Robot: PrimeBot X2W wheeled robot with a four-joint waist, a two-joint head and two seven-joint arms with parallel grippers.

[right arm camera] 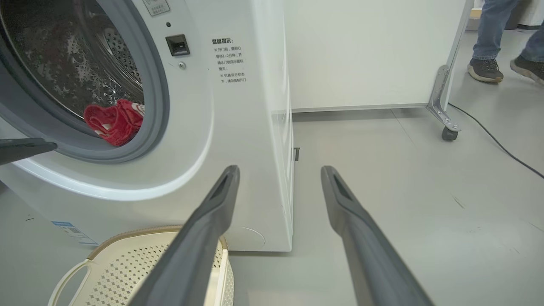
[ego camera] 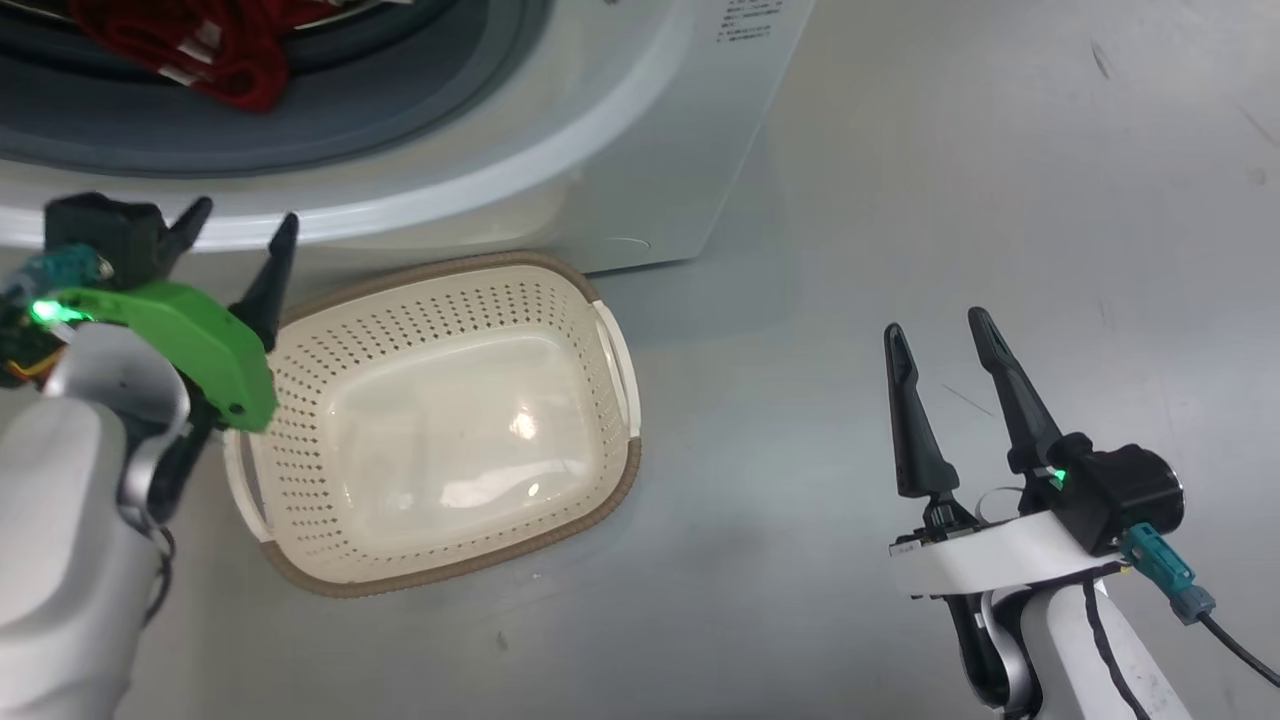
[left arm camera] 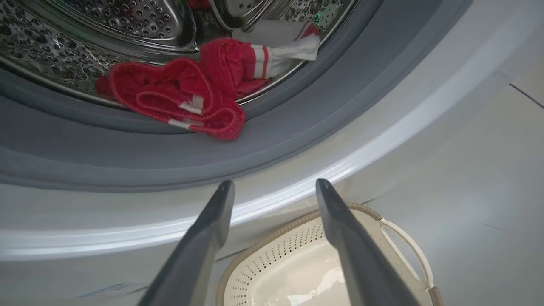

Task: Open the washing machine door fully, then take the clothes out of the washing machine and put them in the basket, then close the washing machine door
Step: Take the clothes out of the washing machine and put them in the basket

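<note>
- Left gripper: fingers spread wide, nothing between them; the basket just below, one end hidden under the arm's green cover.
- Just beyond its fingertips: the washing machine opening, the grey gasket, then the clothes, a crumpled red heap on the drum's lip; lettering impossible to make out.
- Right gripper: fingers apart, empty, over bare floor, well right of the basket.
- Far beyond it: a person's feet, body cut off by the frame edge.
</note>
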